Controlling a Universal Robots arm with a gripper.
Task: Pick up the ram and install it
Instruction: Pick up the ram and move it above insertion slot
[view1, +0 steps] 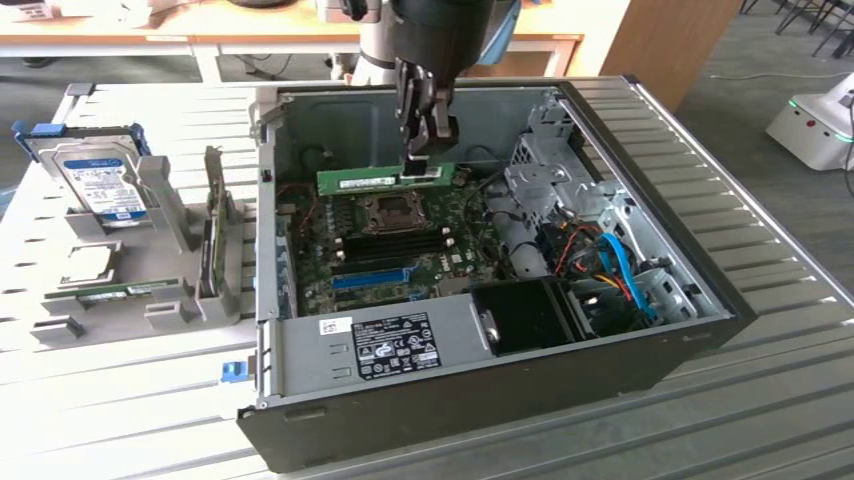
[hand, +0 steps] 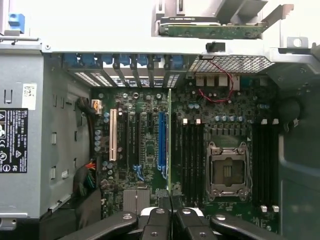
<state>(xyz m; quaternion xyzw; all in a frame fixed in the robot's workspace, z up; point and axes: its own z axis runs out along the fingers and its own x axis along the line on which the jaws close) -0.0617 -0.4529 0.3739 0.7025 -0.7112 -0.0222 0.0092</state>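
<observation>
Black fingers (view1: 427, 120) grip one end of the long thin green ram stick (view1: 367, 180), held level above the green motherboard (view1: 400, 240) inside the open grey computer case (view1: 667, 335); a blue-labelled silver hard drive (view1: 104, 180) stands outside on the slatted worktop (view1: 761, 420); the black power-supply label (view1: 394, 345) is illegible

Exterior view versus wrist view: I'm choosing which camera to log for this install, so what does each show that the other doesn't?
Exterior view: the hard drive standing in a rack outside the case, blue cables, and the ram seen flat-on with its label. Wrist view: a white expansion slot. Both: the fingers shut on the ram, the processor socket, the blue slot and the labelled power supply.
</observation>
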